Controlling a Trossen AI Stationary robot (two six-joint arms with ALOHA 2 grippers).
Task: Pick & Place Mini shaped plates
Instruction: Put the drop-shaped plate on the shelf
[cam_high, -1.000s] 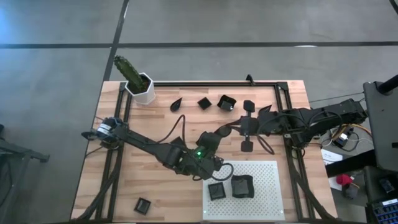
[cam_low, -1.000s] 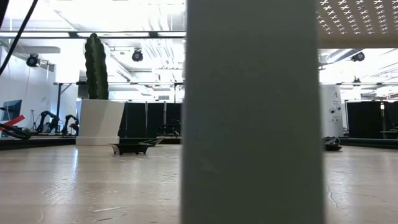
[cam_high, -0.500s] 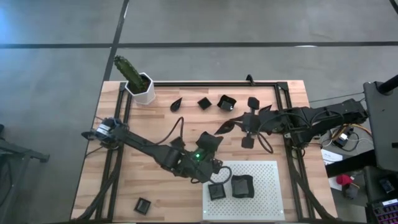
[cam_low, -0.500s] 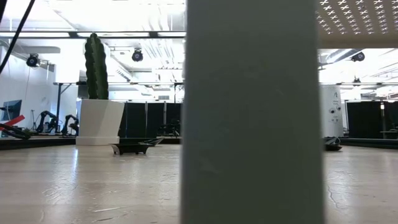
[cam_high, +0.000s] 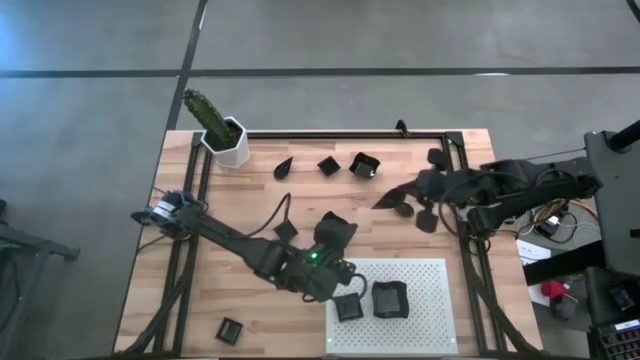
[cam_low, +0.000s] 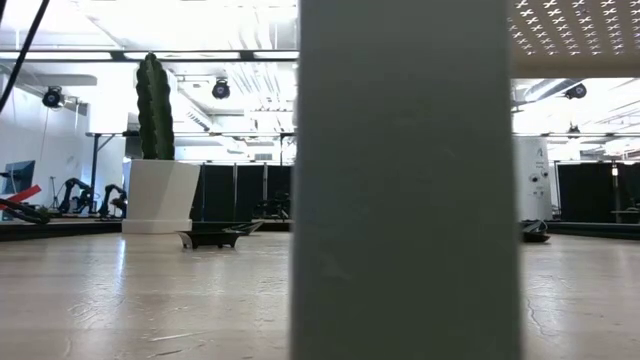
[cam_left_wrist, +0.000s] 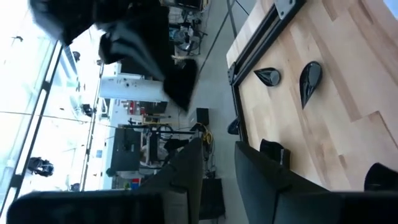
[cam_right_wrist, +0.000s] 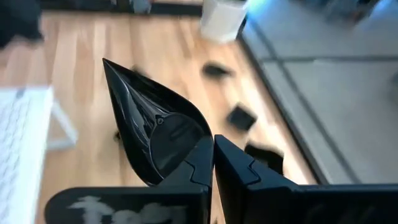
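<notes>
Step in hand: carrying to bare wood.

Right gripper (cam_high: 398, 201), above table right-centre: clamping glossy black teardrop-shaped mini plate (cam_right_wrist: 152, 134) between fingers, held clear of wood.

Left gripper (cam_high: 337, 290), at near-left edge of white perforated board (cam_high: 425, 275): fingers part open; hovering beside black wavy-edged square plate (cam_high: 348, 308) lying on board. Second dark plate (cam_high: 390, 299) sitting just right of it.

Next, by judgement: lowering teardrop onto wood at table right-centre, releasing. Further small dark plates (cam_high: 362, 165) waiting along far edge.

Black teardrop plate (cam_right_wrist: 155, 134); white perforated board (cam_high: 425, 315); white pot (cam_high: 229, 144), green cactus (cam_high: 204, 110).
</notes>
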